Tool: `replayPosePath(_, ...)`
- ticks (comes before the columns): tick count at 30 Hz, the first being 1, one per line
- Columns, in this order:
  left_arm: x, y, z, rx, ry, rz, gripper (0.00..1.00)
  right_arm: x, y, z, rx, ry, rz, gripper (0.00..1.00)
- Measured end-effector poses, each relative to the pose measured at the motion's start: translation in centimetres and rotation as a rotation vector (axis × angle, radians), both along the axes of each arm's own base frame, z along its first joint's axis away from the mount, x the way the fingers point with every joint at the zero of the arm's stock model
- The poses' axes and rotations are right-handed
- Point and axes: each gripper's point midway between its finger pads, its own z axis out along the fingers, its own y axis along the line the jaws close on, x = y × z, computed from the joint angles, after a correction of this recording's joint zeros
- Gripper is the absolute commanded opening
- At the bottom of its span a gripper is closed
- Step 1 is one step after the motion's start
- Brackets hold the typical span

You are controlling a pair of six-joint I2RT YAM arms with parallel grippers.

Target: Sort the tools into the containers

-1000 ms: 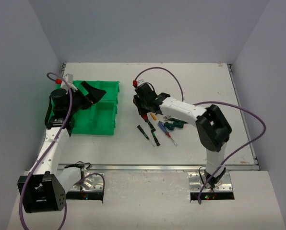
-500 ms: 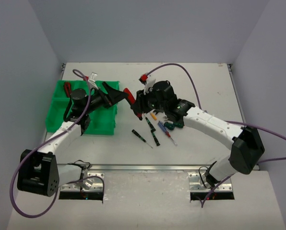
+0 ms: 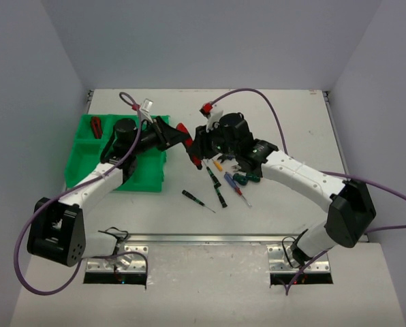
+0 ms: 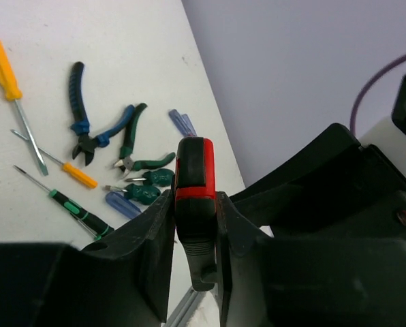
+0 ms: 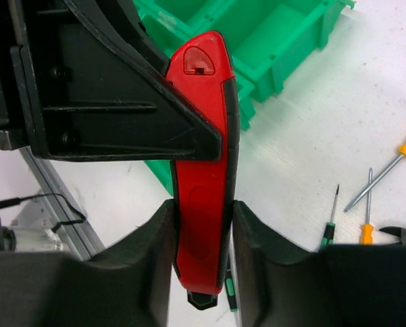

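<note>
The left gripper [image 4: 193,204] clamped the red tool [image 4: 195,167] for handover toward the bin [image 3: 145,178], while the right gripper [image 5: 201,208] flanked it, its hold uncertain.

The thick-handled tool [image 5: 203,170] hangs above the surface [image 3: 291,122], 1 end between the left fingers [image 4: 148,259], the other between the right fingers [image 5: 148,259]. The divided tray [image 3: 80,170] lies behind the left fingers. Loose tools [image 3: 223,182] lie on the surface beyond the left fingers' tips, 1 screwdriver [image 3: 197,200] lying apart, nearer the arm bases.

Both arms extend inward, tips meeting. The left gripper [image 3: 174,135] and right gripper [image 3: 195,148] both clamp one red tool [image 3: 183,129].
</note>
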Motion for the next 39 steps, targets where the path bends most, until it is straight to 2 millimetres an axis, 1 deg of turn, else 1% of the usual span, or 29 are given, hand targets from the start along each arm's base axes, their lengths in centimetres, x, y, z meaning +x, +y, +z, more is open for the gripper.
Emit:
replayPosePath(1,0.7,0.4,0.0,0.031,0.003,0.031,0.00,0.0,0.1,0.1,0.005,-0.001,0.002,0.97)
replayPosePath(2,1.5,0.6,0.7,0.052,-0.009,0.058,0.00,-0.1,0.1,0.3,0.007,-0.004,0.008,0.99)
replayPosePath(3,2.6,1.4,1.0,0.095,-0.007,0.113,0.00,-0.2,0.0,0.3,0.005,-0.006,0.004,0.99)
replayPosePath(4,3.7,2.5,1.3,0.141,-0.002,0.177,0.00,-0.2,-0.2,0.4,0.002,-0.003,-0.006,0.99)
replayPosePath(6,6.3,5.6,2.3,0.229,-0.008,0.326,0.00,-0.2,-1.2,0.5,-0.010,0.005,-0.036,0.99)
replayPosePath(8,8.3,10.5,3.0,0.318,0.014,0.497,0.00,-0.1,-2.8,0.5,-0.025,0.010,-0.079,0.99)
replayPosePath(10,10.0,16.9,3.2,0.403,0.058,0.679,0.00,-1.0,-4.6,-0.4,-0.049,0.031,-0.097,0.99)
replayPosePath(11,10.8,21.0,3.3,0.455,0.091,0.785,0.00,-1.7,-5.5,-1.3,-0.067,0.049,-0.097,0.99)
replayPosePath(12,11.4,24.3,3.4,0.493,0.117,0.867,0.00,-2.4,-6.1,-2.1,-0.086,0.067,-0.092,0.99)
replayPosePath(14,12.1,30.2,2.8,0.564,0.180,1.000,0.00,-3.9,-7.0,-4.6,-0.138,0.125,-0.072,0.99)
replayPosePath(15,12.3,32.8,2.2,0.599,0.220,1.050,0.00,-4.5,-7.4,-5.7,-0.161,0.148,-0.060,0.99)
replayPosePath(17,12.9,36.2,1.0,0.664,0.284,1.093,0.00,-5.9,-8.0,-7.7,-0.205,0.198,-0.033,0.99)
replayPosePath(19,14.0,38.0,-0.2,0.711,0.324,1.094,0.00,-7.0,-8.4,-8.6,-0.227,0.229,-0.008,0.99)
replayPosePath(21,15.0,38.8,-1.4,0.753,0.354,1.073,0.00,-7.4,-8.5,-8.6,-0.227,0.233,0.007,0.99)
replayPosePath(26,17.6,40.0,-4.1,0.829,0.395,1.032,0.00,-7.8,-7.9,-6.1,-0.157,0.171,0.048,0.99)
replayPosePath(29,17.5,40.4,-5.9,0.872,0.444,1.015,0.00,-8.0,-7.6,-5.5,-0.137,0.162,0.067,0.99)
replayPosePath(36,16.5,41.4,-7.4,0.944,0.512,1.012,0.00,-8.7,-7.1,-5.8,-0.126,0.181,0.113,0.99)
replayPosePath(39,16.3,41.5,-8.2,0.954,0.533,0.999,0.05,-9.1,-6.8,-6.1,-0.129,0.190,0.141,0.99)
